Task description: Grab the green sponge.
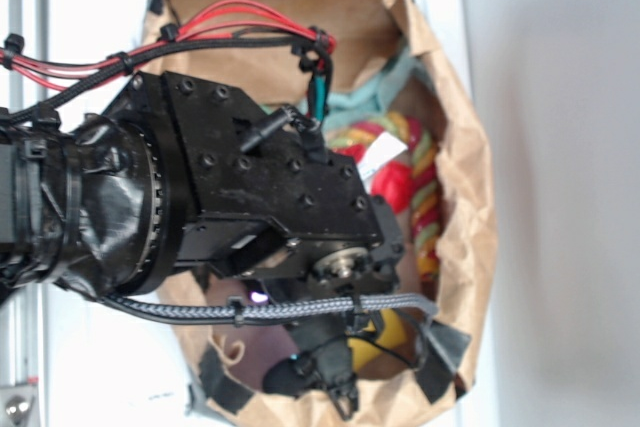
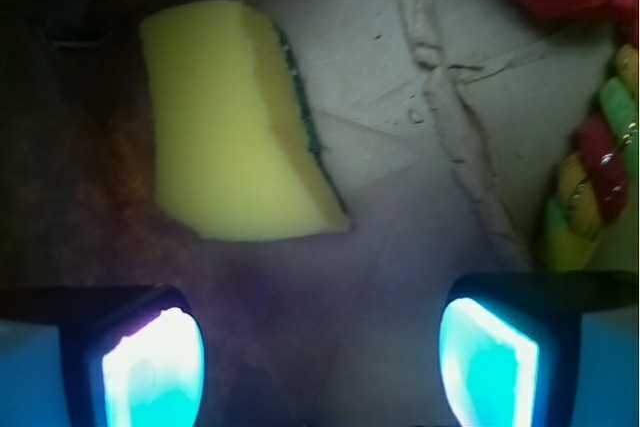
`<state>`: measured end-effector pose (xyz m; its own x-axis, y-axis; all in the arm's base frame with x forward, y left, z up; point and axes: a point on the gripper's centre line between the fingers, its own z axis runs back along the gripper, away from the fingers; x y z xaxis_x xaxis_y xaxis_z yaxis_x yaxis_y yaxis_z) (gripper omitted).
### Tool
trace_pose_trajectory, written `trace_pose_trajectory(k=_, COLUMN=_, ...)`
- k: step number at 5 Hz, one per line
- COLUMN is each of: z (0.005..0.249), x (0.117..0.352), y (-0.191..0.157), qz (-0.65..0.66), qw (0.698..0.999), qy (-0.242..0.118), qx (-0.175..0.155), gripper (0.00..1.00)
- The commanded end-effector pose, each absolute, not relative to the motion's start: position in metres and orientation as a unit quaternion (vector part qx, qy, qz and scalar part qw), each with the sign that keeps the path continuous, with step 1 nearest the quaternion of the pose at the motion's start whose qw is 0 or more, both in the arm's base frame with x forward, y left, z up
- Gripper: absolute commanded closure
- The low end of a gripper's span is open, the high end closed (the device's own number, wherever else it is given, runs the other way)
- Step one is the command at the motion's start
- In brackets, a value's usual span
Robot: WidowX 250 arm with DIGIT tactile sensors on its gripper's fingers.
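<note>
Gripper [image 2: 320, 357] stood wide and empty inside the paper bag [image 1: 465, 197]; the green sponge [image 2: 235, 122] lay flat on the bag floor ahead of it, offset toward its left finger, long axis running roughly away from the fingers.

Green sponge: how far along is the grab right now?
Done: the arm has reached into the paper bag, and the wrist view looks straight at the green sponge lying on the bag floor. In hand: nothing; the gripper is open, its fingers apart and clear of the sponge. Left: line up on the sponge, which sits off to one side of the gap, descend, close, and lift it.
</note>
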<state>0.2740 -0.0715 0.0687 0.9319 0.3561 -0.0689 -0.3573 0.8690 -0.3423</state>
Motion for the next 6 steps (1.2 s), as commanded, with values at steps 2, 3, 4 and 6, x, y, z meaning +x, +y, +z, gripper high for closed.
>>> trace_pose_trajectory(k=2, z=0.097, x=0.3, y=-0.082, qz=0.179, qw=0.961, qy=-0.038, qx=-0.208, gripper=0.0)
trace_pose_trajectory(k=3, z=0.086, x=0.313, y=-0.079, qz=0.184, qw=0.962, qy=-0.049, qx=-0.198, gripper=0.0)
trace_pose_trajectory(k=4, z=0.082, x=0.325, y=-0.08, qz=0.19, qw=0.959, qy=-0.053, qx=-0.206, gripper=0.0)
trace_pose_trajectory(k=6, z=0.053, x=0.334, y=-0.085, qz=0.201, qw=0.962, qy=-0.04, qx=-0.181, gripper=0.0)
